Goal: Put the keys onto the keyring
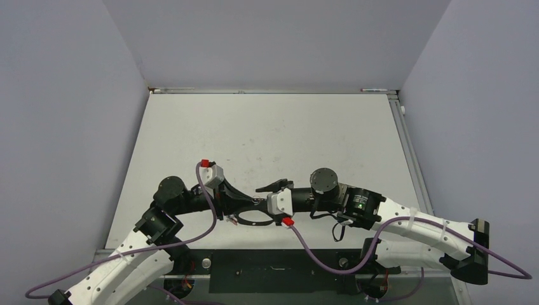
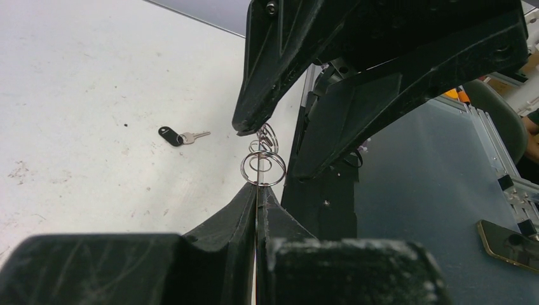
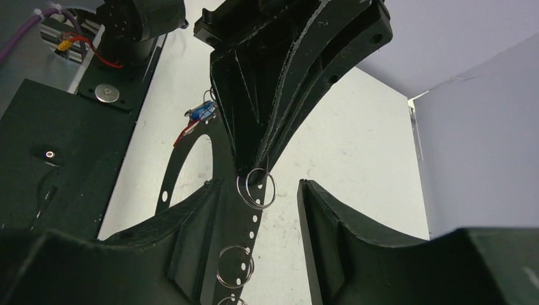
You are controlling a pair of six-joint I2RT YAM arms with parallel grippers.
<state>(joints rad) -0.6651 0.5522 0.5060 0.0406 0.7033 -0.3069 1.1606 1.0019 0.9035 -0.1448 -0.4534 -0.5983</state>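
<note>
The left gripper (image 2: 257, 190) is clenched on the keyring (image 2: 263, 168); the right gripper (image 3: 260, 190) straddles it, jaws apart. The black key (image 2: 180, 136) lies on the surface (image 2: 76, 95) at the ring's nine o'clock. A skewed squeeze could twist the ring loose.

Toward the middle of the white tabletop's (image 1: 286, 127) near edge, the thin silver wire keyring (image 2: 262, 168) sits pinched at the tips of the left gripper (image 2: 257, 189) and between the spread fingers of the right gripper (image 3: 260, 184). The small black-headed silver key (image 2: 181, 136) lies flat on the tabletop, apart from both grippers and left of the ring in the left wrist view.
</note>
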